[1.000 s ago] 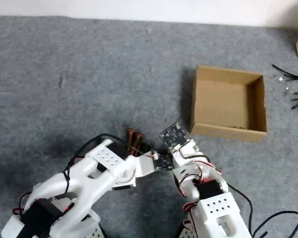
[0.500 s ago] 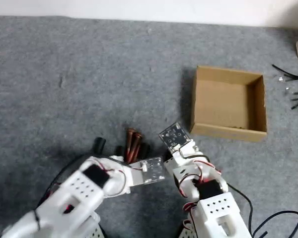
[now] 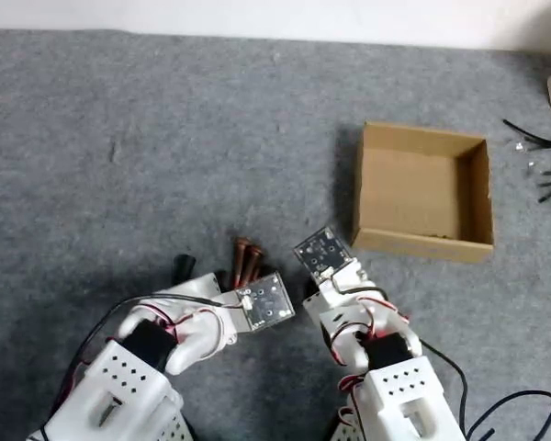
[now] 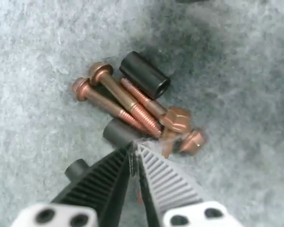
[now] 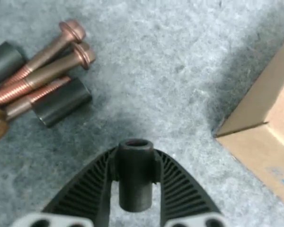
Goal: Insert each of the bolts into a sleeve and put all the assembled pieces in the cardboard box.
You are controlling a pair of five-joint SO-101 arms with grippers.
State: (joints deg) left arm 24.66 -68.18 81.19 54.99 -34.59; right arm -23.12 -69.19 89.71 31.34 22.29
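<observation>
1. The grey felt table (image 3: 165,138) carries everything. The cardboard box (image 3: 421,244) sits at about two o'clock from the bolts (image 3: 246,260) in the high view.
2. The right claw (image 5: 135,156) is clamped round a black sleeve (image 5: 134,182), its bore facing away from the wrist. It hangs above the felt, between the bolts and the box.
3. The left claw (image 4: 134,150) has its jaws pressed together with nothing seen between them. Its tips are just over the heap.
4. The copper bolts lie touching one another, with the loose sleeves (image 4: 144,74) among them.
5. The first pairing looks to be in hand – a sleeve is held ready, but no bolt is. Next, the left claw would need to open, take one bolt by its shank and line the threaded end up with that bore.
</observation>
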